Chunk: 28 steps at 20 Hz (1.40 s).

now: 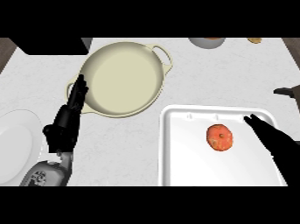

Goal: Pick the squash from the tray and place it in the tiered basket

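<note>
Reach step: right hand [275, 139] open, empty, just right of squash [220, 137] on tray [178, 148]. Next: close round squash.

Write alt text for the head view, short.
An orange squash lies on a white tray, the open right hand just to its right. The left hand rests open beside a cream pan and a white plate.

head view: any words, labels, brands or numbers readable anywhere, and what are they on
None: no readable text shows.
The white tray, the squash, the cream pan and the white plate are plain.
Neither the left robot hand nor the right robot hand bears markings.
</note>
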Each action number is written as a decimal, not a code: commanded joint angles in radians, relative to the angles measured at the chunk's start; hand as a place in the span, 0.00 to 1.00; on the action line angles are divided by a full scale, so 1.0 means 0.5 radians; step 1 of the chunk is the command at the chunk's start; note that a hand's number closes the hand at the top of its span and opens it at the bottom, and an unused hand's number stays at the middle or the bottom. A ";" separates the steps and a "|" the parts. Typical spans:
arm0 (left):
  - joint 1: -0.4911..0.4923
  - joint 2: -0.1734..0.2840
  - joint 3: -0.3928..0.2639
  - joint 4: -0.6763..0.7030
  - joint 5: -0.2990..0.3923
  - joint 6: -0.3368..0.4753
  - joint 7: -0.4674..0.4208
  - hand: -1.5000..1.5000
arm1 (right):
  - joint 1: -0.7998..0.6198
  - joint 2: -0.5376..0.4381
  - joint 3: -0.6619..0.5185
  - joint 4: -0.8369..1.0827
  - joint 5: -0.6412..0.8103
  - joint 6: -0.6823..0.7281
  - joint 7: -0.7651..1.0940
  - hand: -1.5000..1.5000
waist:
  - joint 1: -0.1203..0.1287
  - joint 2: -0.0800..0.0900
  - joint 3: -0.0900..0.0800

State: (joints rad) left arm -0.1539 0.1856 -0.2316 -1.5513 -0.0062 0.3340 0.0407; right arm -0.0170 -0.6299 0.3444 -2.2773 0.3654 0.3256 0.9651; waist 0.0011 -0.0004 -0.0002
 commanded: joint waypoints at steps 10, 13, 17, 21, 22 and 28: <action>-0.018 -0.093 0.060 0.052 -0.112 -0.053 -0.025 0.50 | 0.035 0.069 0.112 0.180 0.467 0.203 -0.300 0.00 | -0.006 0.000 0.001; -0.047 -0.095 0.141 0.114 -0.079 -0.117 -0.060 0.50 | -0.051 0.167 0.092 0.250 0.547 0.277 -0.265 0.00 | -0.004 0.000 0.000; -0.004 -0.077 0.163 0.027 -0.063 -0.170 -0.014 0.50 | 0.066 0.159 -0.082 0.232 0.572 0.259 -0.271 0.00 | -0.010 -0.001 0.000; -0.049 -0.136 0.174 0.038 -0.133 -0.126 0.038 0.50 | 0.167 0.179 -0.193 0.362 0.621 0.203 -0.477 0.00 | -0.012 0.000 0.001; 0.005 -0.132 0.173 0.031 -0.138 -0.169 -0.033 0.50 | -0.032 0.316 -0.193 0.406 0.591 0.326 -0.347 0.00 | -0.003 0.000 0.000; 0.149 -0.187 0.070 -0.245 -0.240 -0.135 0.138 0.50 | 0.181 0.349 -0.213 0.581 0.734 0.172 -0.658 0.00 | 0.000 -0.001 0.001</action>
State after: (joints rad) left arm -0.1361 0.1090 -0.1644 -1.5969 -0.0947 0.2586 0.0811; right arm 0.0487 -0.4675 0.2569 -2.0628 0.6918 0.4460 0.7256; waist -0.0011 -0.0008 0.0000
